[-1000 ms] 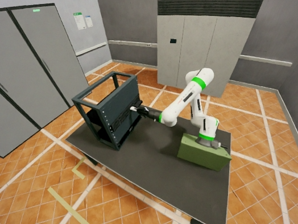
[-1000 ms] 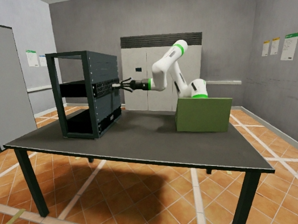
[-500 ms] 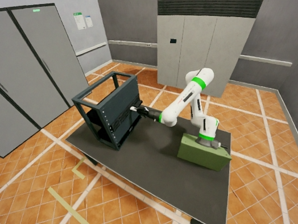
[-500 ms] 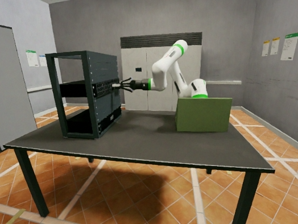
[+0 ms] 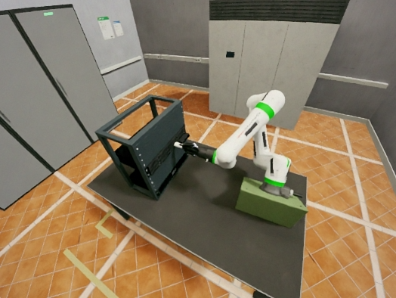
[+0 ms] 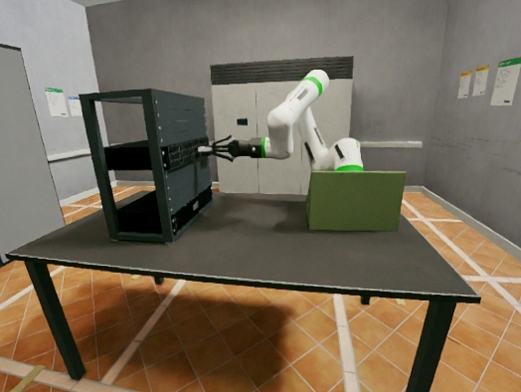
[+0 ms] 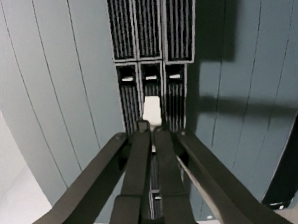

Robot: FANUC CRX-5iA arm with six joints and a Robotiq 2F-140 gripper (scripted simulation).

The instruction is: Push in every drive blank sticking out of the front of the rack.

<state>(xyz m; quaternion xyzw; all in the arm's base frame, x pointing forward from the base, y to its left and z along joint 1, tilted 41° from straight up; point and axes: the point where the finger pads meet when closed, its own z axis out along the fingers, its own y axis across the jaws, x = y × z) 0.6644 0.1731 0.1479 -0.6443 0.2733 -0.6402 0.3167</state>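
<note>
Drive blanks (image 7: pixel 152 96) sit in the front of the rack (image 5: pixel 145 145), in a dark vented band about halfway up its face; on my wrist view I count two rows of three narrow slots, each with a small pale tab at its top. The gripper (image 7: pixel 152 111) has its fingers pressed together with nothing between them, and the pale fingertips rest against the middle blank of the lower row. Whether that blank stands proud of its neighbours I cannot tell from this angle.

From the side I see the arm (image 6: pixel 290 116) reaching out level from its green pedestal (image 6: pixel 355 200), the gripper's tip meeting the rack front at the vented band (image 6: pixel 186 149). The rack stands near the left end of the dark table (image 6: pixel 278 259), well apart from the pedestal. In the top view its base looks flat on the table, though the wide lens skews the frame, so I cannot judge a slight lean. A second dark unit (image 6: pixel 191 206) sits low in the rack, near the bottom of its front.
</note>
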